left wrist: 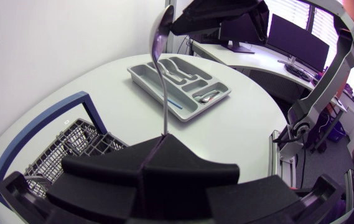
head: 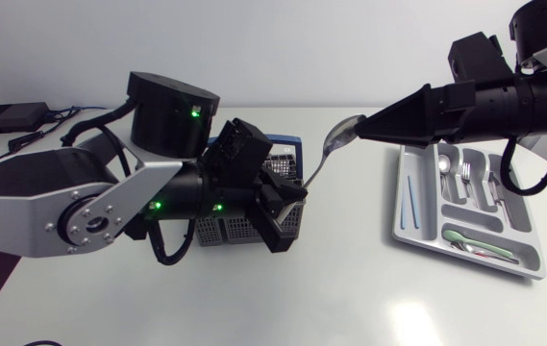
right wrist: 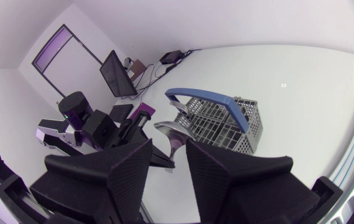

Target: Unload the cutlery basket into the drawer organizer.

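Note:
A metal spoon (head: 335, 144) hangs in the air between the grey cutlery basket (head: 254, 231) with its blue handle and the grey drawer organizer (head: 400, 221). My left gripper (head: 297, 192) is shut on the spoon's handle end, just above the basket. My right gripper (head: 367, 128) comes in from the right at the spoon's bowl. In the right wrist view its fingers stand apart with the spoon bowl (right wrist: 173, 138) at their tips, the basket (right wrist: 226, 124) beyond. The left wrist view shows the spoon (left wrist: 162, 81) rising from shut fingers toward the organizer (left wrist: 140, 78).
The organizer holds forks, spoons, a blue stick (head: 410, 200) and a green-handled piece (head: 465, 237) in separate compartments. A black box (head: 9, 117) with cables lies at the back left corner. The left arm's bulk covers the table left of the basket.

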